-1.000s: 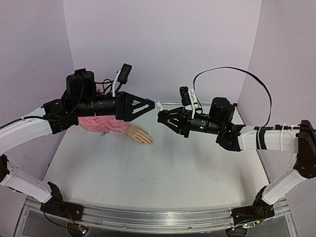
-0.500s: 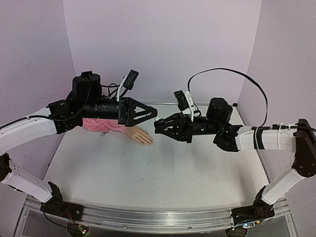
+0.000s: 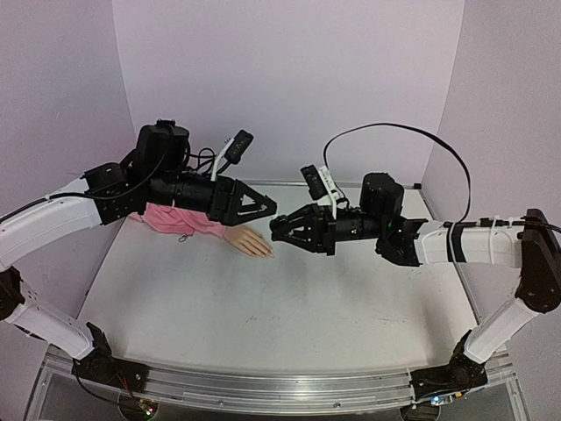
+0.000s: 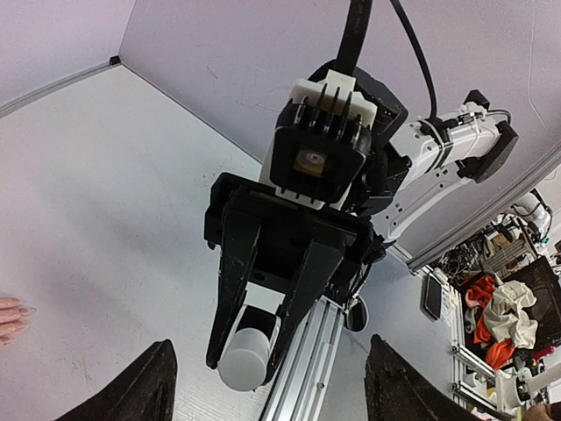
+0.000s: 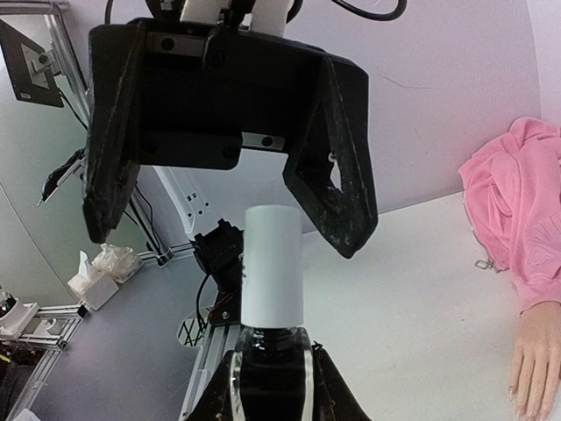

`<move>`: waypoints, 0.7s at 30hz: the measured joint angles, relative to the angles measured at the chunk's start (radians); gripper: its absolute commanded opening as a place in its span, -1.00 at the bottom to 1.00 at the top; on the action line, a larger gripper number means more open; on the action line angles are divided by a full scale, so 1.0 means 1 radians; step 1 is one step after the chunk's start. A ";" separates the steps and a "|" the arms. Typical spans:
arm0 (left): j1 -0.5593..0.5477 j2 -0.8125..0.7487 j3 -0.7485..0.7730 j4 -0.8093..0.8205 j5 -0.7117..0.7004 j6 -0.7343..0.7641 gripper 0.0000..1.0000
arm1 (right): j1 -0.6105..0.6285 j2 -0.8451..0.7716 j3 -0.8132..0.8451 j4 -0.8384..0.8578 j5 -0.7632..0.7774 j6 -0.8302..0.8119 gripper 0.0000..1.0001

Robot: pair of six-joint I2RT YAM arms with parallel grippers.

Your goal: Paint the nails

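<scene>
The mannequin hand [image 3: 248, 240] lies left-to-right, nails [image 3: 267, 253] pointing right.

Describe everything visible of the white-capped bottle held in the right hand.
The bottle has a plain white cylindrical cap, matte and plastic-looking, over a small dark, glassy body. The right hand is clamped on the body, holding it above the table, cap pointing at the left hand, whose open fingers flank the cap without visible contact.
</scene>
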 measured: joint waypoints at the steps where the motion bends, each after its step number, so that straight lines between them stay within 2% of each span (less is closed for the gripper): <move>1: 0.000 0.006 0.009 -0.009 0.001 0.004 0.44 | 0.000 0.001 0.002 -0.003 -0.001 -0.003 -1.00; 6: 0.001 0.032 0.030 -0.045 0.018 0.008 0.14 | 0.000 0.012 0.012 -0.019 -0.009 -0.011 -1.00; 21: 0.003 0.057 0.042 -0.084 0.024 0.012 -0.33 | 0.000 0.014 0.014 -0.031 -0.013 -0.026 -1.00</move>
